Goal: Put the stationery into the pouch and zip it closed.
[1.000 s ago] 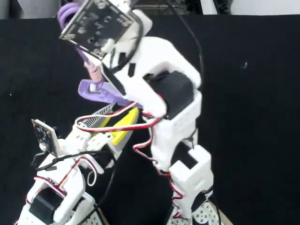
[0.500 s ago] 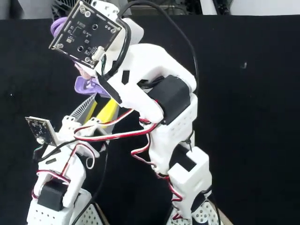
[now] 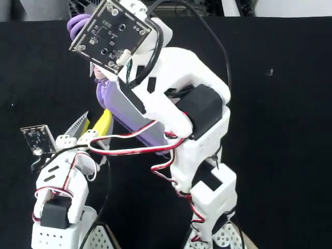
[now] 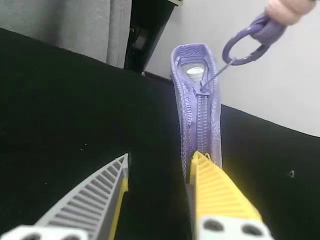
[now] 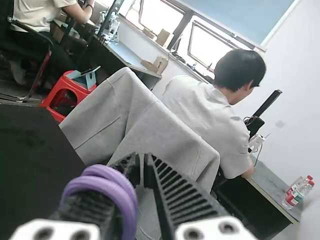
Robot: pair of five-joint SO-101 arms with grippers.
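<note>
Purple pouch (image 4: 197, 115), zip still open at the top end and a white item showing inside, is held up over the black desk (image 4: 60, 110). Above the pouch, the right tool (image 5: 142, 162) is nearly closed, pinching its loop (image 5: 107, 182). The left tool (image 4: 161, 156) is half open, its yellow finger just beside the pouch.

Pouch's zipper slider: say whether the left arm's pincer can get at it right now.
Probably yes: the left pincer is open, and the zipper slider lies ahead on the purple pouch, nothing between.
</note>
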